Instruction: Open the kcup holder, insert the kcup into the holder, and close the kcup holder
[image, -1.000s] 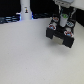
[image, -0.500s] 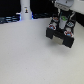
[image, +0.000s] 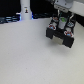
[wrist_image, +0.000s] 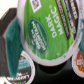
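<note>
Gripper (image: 61, 22) low over the boxy black holder (image: 61, 36) near the bench's far edge, clamped on the kcup (wrist_image: 47, 31), round glossy green foil top filling the wrist view.

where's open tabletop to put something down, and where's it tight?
Free: the broad pale table in front of the white post and to the exterior view's left of the kcup holder. Crowded: over the holder, where the gripper hangs; the wrist view shows the kcup close above pods.
</note>
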